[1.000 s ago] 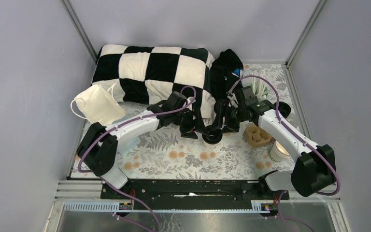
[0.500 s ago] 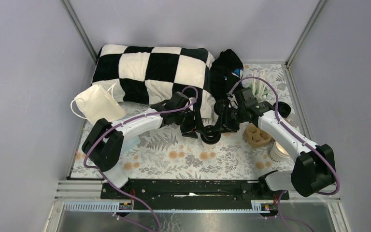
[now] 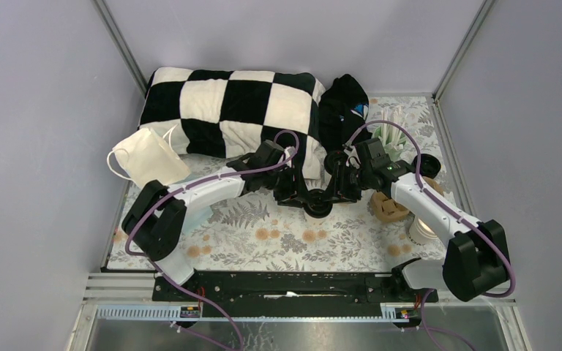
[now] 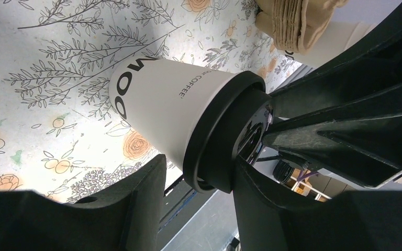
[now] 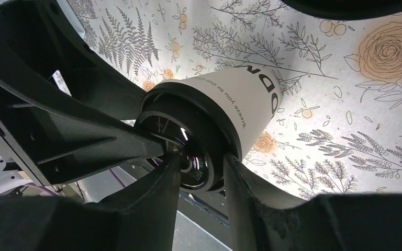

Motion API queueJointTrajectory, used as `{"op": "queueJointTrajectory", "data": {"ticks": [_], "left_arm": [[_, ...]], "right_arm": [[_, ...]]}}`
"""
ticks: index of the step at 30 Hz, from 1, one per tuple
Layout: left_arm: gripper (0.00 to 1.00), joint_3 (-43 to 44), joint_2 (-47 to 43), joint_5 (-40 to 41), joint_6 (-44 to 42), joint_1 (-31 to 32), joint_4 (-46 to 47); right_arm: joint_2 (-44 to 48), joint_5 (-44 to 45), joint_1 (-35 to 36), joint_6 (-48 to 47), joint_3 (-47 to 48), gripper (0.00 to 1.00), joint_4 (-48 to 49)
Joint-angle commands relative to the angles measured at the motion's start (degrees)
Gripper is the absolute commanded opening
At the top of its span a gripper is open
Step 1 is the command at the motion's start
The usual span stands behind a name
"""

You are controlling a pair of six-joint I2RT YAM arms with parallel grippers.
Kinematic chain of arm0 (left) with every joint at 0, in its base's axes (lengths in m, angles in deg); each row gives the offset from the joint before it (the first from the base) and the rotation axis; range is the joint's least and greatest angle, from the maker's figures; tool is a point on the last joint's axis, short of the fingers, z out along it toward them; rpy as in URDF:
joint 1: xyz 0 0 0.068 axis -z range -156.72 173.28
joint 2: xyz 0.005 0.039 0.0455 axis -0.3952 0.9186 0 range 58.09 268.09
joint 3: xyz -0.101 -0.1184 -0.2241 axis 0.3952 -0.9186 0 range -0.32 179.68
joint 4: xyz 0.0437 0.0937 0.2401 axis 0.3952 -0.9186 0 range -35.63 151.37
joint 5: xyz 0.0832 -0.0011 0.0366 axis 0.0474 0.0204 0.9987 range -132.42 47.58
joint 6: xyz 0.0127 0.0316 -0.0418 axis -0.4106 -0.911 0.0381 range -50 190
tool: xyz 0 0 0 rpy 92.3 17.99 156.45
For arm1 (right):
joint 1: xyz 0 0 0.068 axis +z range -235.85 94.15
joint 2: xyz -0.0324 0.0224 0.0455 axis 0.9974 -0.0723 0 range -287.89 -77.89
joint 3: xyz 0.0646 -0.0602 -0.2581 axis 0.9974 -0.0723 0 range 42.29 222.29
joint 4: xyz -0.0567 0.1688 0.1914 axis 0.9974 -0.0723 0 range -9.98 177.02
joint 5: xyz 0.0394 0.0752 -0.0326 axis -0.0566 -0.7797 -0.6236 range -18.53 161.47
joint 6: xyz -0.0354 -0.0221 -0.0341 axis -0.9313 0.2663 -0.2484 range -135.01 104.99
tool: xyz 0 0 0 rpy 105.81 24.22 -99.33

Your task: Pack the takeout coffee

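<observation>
You have the coffee cup [image 3: 319, 208] mid-table, at 9 o'clock from the pulp carrier [image 3: 389, 205]. Its long axis is vertical as far as the overhead view shows, with the black lid [image 4: 217, 138] up and the base on the floral cloth [image 3: 263, 241]. Your right gripper [image 5: 201, 167] looks to be pinching the lid rim; your left gripper [image 4: 199, 180] straddles the same lid, jaws part-spread with a sliver of gap at one finger, so whether it bites cannot be told. Let one gripper own the cup, squeeze lightly so the lid does not pop, and carry it plumb toward the carrier at 3 o'clock.
</observation>
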Motion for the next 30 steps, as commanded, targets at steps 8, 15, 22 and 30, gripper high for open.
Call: {"op": "queueJointTrajectory", "data": {"ticks": [8,15,22,30], "left_arm": [[0.59,-2.28,-1.80,3.81,-2.66,0.10,-1.92],[0.79,-0.64,-5.02,-1.26,1.72,-0.42,3.19],[0.84,-0.63,-7.40,-2.02,2.19,-1.67,3.93],[0.67,-2.62,-9.53,0.21,2.31,-2.85,2.29]], "right_arm": [[-3.89,7.10,0.76,-4.17,1.13,0.47,-5.05],[-4.15,7.12,0.74,-5.86,2.70,0.47,-6.29],[-4.28,7.88,1.22,-6.96,4.87,0.47,-8.00],[-4.77,8.43,2.32,-7.23,7.95,0.47,-9.45]]}}
